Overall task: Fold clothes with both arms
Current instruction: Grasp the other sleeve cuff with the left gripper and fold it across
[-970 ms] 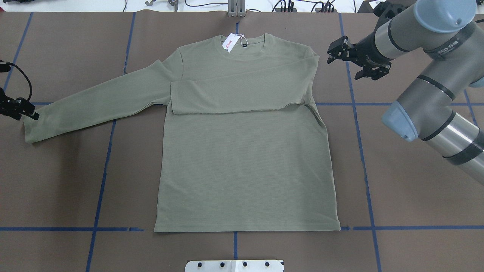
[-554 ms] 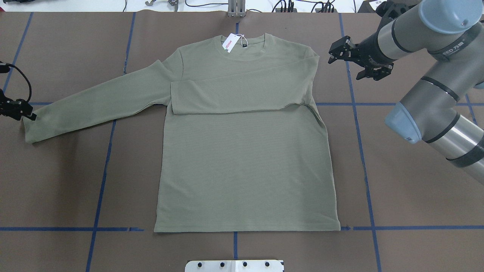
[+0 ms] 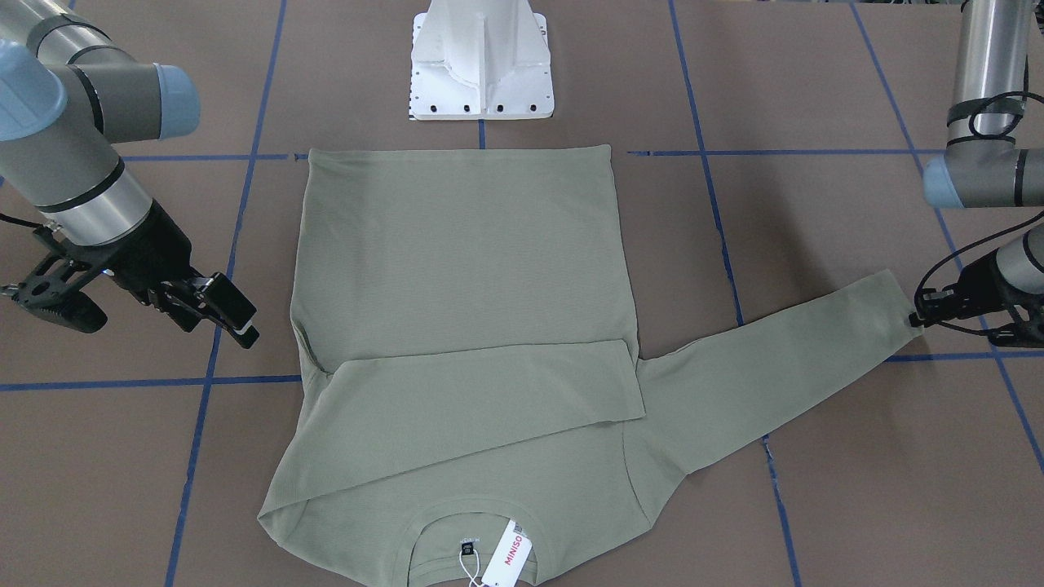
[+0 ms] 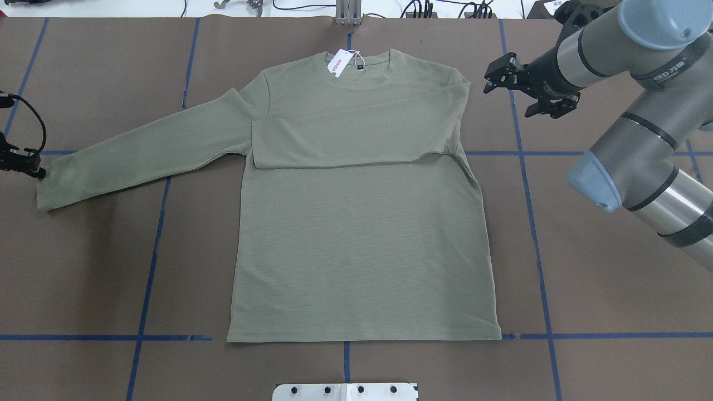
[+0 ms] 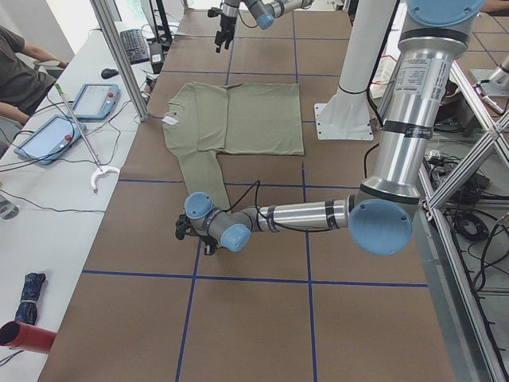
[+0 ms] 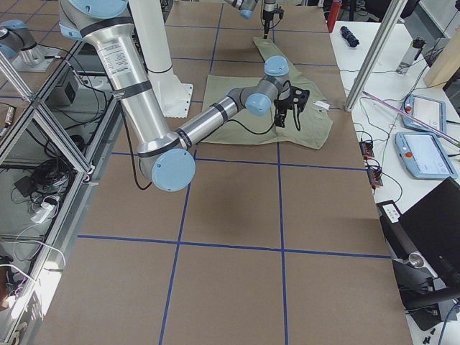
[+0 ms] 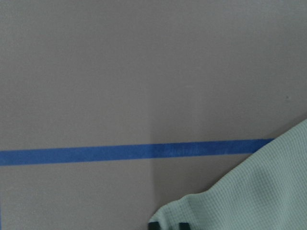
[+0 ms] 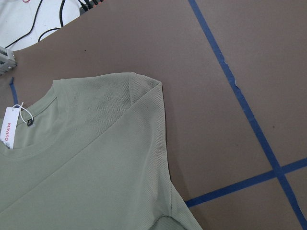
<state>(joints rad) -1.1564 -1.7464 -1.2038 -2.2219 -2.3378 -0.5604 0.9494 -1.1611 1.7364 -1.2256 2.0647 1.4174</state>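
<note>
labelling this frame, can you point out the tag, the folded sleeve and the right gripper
tag (image 4: 338, 62): overhead view, middle of the white card.
folded sleeve (image 4: 345, 142): overhead view, about halfway along its length.
right gripper (image 4: 506, 101): overhead view, midway between its spread fingertips.

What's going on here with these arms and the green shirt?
A sage-green long-sleeved shirt lies flat on the brown table, partway through being folded. One sleeve is already folded across the chest. The left gripper is at the cuff of the outstretched sleeve; whether it has gripped is unclear. The right gripper hangs open beside the shoulder, off the cloth.
</note>
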